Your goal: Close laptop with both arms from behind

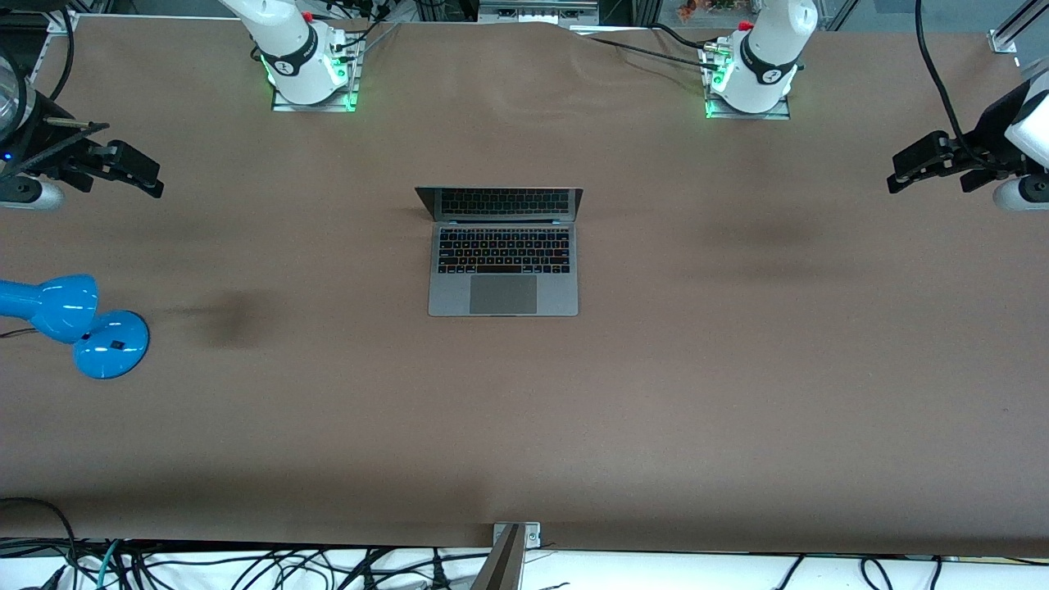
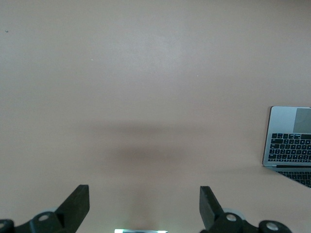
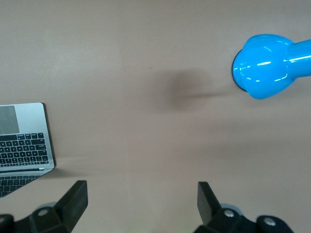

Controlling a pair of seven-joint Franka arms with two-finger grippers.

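Laptop (image 1: 503, 262) sits open mid-surface; left end effector (image 1: 934, 168) and right end effector (image 1: 123, 168) hang wide apart, jaws spread, empty, ready to approach.

The whole surface (image 1: 524, 426) is viewed from a high front camera facing the arm bases. Each wrist camera is aimed straight down from well above the surface. The laptop (image 1: 503, 254) is shared by all three views, at the frame edge in both wrist views (image 2: 291, 145) (image 3: 23, 141).

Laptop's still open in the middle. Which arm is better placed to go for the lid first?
Neither clearly. The left gripper and right gripper both hang open over the table's ends, about equally distant from the laptop. The right arm's end of the table also has the blue lamp, so left has slightly freer room.
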